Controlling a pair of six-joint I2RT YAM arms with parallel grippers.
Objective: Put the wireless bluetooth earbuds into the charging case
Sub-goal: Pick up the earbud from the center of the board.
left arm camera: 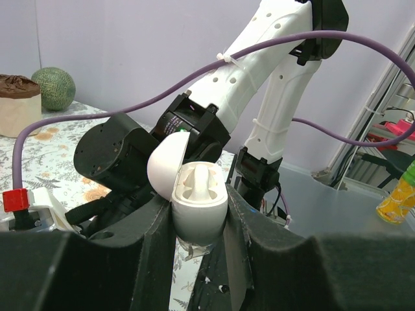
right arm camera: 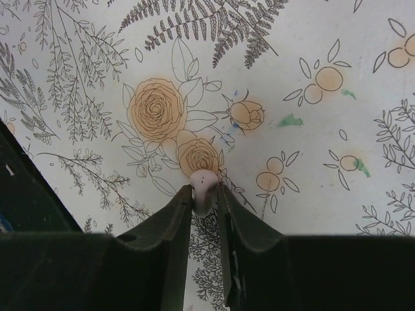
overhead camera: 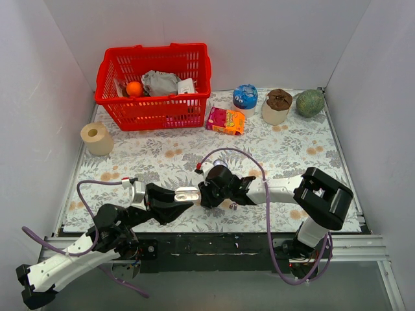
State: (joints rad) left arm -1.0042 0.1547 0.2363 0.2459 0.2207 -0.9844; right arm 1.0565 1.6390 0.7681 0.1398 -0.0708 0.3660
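Stretches the left arm [overhead camera: 84,249] high and almost flat over the table [overhead camera: 162,155], from the near corner out toward the middle. Bends the right arm [overhead camera: 285,189] at a big black elbow and reaches it sideways, so the right pincer [right arm camera: 202,193] sits well below the left pincer [left arm camera: 198,206]. Squeezes the pale charging case [left arm camera: 202,220] between the two fingers of the left pincer, with its round bottom tucked down in the gap. From above, shows the case as a long pale shape lying the same way the pincer points, open mouth turned up. Has the lid [left arm camera: 165,165] flipped open, leaning back above one finger. Shows pale shaped hollows inside. Pinches one of the wireless bluetooth earbuds [right arm camera: 202,181] in the right pincer, fingers narrow, right at the very tips. Pokes the bud's rounded end out past the tips, toward the flowery table beyond. Cannot tell its long way, or whether it touches the table. Has two tiny purplish specks [overhead camera: 232,206] on the table just beside the right pincer, too small to name.
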